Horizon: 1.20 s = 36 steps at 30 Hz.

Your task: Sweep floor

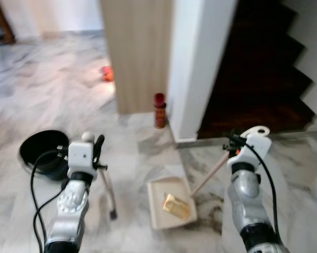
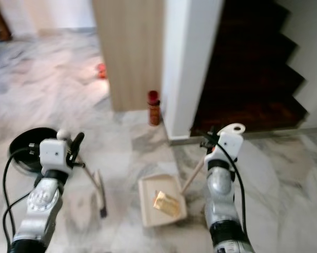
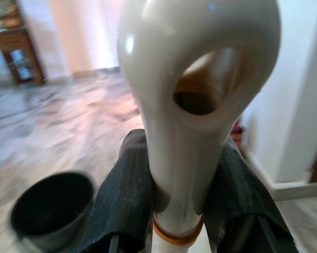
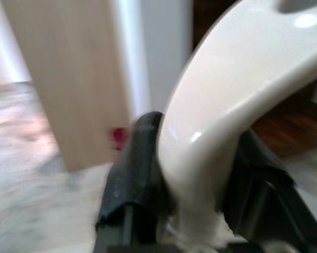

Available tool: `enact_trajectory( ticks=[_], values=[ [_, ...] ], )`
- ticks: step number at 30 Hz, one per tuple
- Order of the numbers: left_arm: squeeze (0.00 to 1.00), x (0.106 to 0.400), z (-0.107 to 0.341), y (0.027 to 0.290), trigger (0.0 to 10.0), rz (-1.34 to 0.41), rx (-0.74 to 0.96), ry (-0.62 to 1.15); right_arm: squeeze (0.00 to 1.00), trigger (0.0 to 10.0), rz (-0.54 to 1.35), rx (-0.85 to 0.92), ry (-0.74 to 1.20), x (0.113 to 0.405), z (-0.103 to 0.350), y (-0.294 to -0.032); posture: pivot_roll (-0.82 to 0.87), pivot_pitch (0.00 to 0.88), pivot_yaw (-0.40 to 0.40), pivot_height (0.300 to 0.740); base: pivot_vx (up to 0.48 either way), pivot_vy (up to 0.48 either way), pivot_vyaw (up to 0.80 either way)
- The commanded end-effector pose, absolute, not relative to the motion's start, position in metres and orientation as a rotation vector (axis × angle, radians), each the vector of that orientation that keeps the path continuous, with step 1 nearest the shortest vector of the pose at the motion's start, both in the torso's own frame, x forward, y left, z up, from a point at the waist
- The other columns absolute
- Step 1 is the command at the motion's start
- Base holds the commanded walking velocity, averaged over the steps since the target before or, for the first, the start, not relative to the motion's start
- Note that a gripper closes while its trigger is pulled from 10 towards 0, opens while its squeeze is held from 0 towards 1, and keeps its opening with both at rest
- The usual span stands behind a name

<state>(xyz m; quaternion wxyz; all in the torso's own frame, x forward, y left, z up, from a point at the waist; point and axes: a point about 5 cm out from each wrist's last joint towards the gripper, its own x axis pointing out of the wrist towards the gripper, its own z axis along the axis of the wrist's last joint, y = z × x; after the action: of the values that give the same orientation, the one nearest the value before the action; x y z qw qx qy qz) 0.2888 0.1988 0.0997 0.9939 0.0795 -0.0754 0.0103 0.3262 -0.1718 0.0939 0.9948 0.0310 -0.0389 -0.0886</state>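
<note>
A cream dustpan (image 1: 159, 211) lies on the marble floor between my arms, with a yellow crumpled scrap (image 1: 175, 206) inside it. Its long handle (image 1: 208, 176) slants up to my right gripper (image 1: 236, 145), which is shut on the cream looped handle top (image 4: 237, 79). My left gripper (image 1: 97, 147) is shut on the top of a broom handle (image 3: 192, 100), cream with a hanging hole and held between the black fingers (image 3: 124, 195). The thin broom stick (image 1: 108, 190) runs down to the floor left of the dustpan.
A black round bin (image 1: 42, 150) stands on the floor beside my left arm. A red canister (image 1: 159, 110) sits at the foot of a wooden panel (image 1: 137, 52) and a white pillar (image 1: 200, 63). Dark stairs (image 1: 264, 74) rise at the right. A small red object (image 1: 107, 74) lies farther back.
</note>
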Motion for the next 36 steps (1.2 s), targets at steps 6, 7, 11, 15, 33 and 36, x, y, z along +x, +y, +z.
enact_trajectory(
  ticks=[6, 7, 11, 15, 33, 36],
  values=[
    [0.0, 0.2904, 0.1132, 0.1952, 10.0, 0.011, 0.171, -0.212, 0.0, 10.0, -0.189, 0.101, -0.087, 0.3295, 0.0999, -0.1767, 0.04, 0.043, -0.052, 0.74, 0.0, 0.0, 0.0],
    [0.0, 0.2901, 0.1128, 0.1952, 10.0, 0.011, 0.169, -0.21, 0.0, 10.0, -0.188, 0.103, -0.08, 0.3299, 0.099, -0.1763, 0.04, 0.043, -0.052, 0.74, 0.0, 0.0, 0.0],
    [0.0, 0.29, 0.1121, 0.1943, 10.0, 0.01, 0.161, -0.205, 0.0, 10.0, -0.187, 0.112, -0.067, 0.3307, 0.0973, -0.1756, 0.04, 0.041, -0.052, 0.74, 0.0, 0.0, 0.0],
    [0.0, 0.2898, 0.1119, 0.193, 10.0, 0.007, 0.156, -0.204, 0.0, 10.0, -0.189, 0.112, -0.063, 0.3307, 0.0967, -0.1758, 0.04, 0.037, -0.052, 0.74, 0.0, 0.0, 0.0],
    [0.0, 0.2894, 0.1112, 0.1914, 10.0, 0.003, 0.149, -0.199, 0.0, 10.0, -0.188, 0.125, -0.036, 0.3319, 0.0945, -0.1752, 0.05, 0.037, -0.054, 0.74, 0.0, 0.093, 0.0],
    [0.0, 0.2896, 0.1113, 0.1911, 10.0, 0.003, 0.148, -0.198, 0.0, 10.0, -0.183, 0.13, -0.034, 0.3321, 0.0944, -0.1751, 0.04, 0.04, -0.055, 0.74, 0.0, 0.281, -0.58]
  ],
)
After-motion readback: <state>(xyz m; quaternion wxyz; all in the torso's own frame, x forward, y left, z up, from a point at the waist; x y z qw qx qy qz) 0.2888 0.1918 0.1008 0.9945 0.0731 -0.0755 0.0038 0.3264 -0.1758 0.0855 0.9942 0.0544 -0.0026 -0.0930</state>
